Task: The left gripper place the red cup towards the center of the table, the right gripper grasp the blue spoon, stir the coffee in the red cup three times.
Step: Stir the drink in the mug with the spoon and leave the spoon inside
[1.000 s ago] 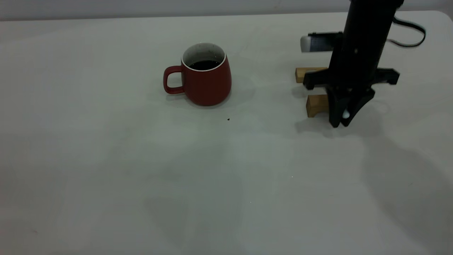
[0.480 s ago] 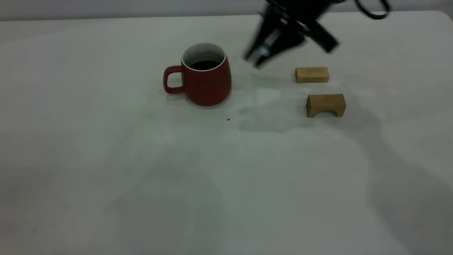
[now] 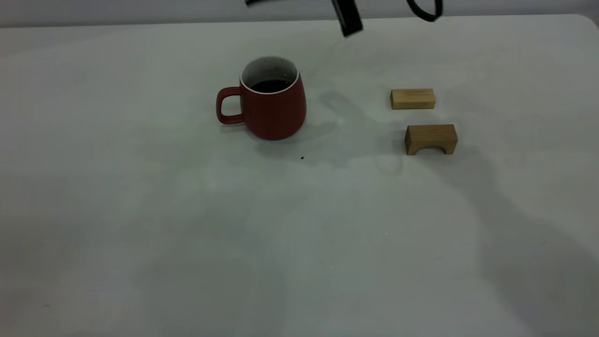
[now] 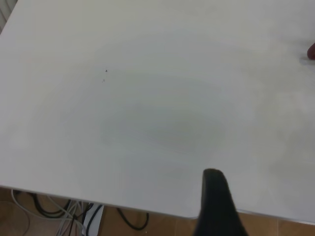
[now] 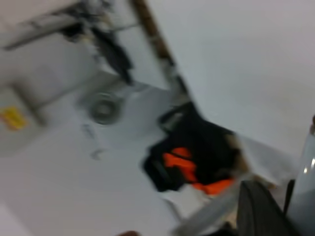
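Observation:
The red cup (image 3: 271,105) stands upright on the table (image 3: 140,224) a little left of the middle, its handle to the left, and a red sliver of the cup (image 4: 311,51) shows in the left wrist view. Dark coffee (image 3: 270,85) lies inside it. My right gripper (image 3: 349,21) hangs high behind and to the right of the cup, mostly cut off by the exterior view's top edge. In the right wrist view the right gripper (image 5: 278,201) is shut on the blue spoon (image 5: 306,189), seen pale and blurred. My left gripper (image 4: 216,206) sits parked over the table's edge, outside the exterior view.
Two tan wooden blocks, a flat one (image 3: 412,98) and an arched one (image 3: 431,138), lie right of the cup. A dark speck (image 3: 302,157) sits just in front of the cup. Cables (image 4: 59,211) hang below the table's edge.
My right gripper rose from the table by the wooden blocks with the spoon, swung left toward the cup and climbed almost out of the exterior view. The cup stayed put.

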Controlling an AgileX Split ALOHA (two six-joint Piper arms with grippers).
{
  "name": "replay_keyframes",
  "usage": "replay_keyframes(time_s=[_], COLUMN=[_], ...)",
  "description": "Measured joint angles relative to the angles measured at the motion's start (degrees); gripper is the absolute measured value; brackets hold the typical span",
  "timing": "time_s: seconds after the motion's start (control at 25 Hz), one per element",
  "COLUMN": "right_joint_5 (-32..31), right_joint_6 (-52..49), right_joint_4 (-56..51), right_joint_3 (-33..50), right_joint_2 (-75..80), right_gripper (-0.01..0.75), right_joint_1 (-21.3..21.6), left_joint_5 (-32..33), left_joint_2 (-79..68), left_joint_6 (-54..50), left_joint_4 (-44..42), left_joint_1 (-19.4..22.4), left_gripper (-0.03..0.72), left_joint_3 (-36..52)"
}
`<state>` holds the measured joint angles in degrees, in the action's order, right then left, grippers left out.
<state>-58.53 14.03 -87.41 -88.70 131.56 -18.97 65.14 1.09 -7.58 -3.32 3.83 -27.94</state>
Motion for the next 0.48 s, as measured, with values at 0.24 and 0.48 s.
replay_keyframes(time_s=[0.24, 0.48], right_joint_5=[-1.4, -3.4], right_joint_6=[-12.0, -30.0], right_joint_4=[-4.5, -9.5], right_joint_3=[0.0, 0.0], right_joint_2=[0.3, 0.3], right_gripper=[0.129, 0.129], right_joint_1=[0.0, 0.0], left_joint_5=[0.0, 0.0], left_joint_2=[0.0, 0.0], left_joint_6=[0.0, 0.0], left_joint_4=[0.0, 0.0], left_joint_1=[0.0, 0.0], left_gripper=[0.551, 0.551], left_joint_3=[0.0, 0.0])
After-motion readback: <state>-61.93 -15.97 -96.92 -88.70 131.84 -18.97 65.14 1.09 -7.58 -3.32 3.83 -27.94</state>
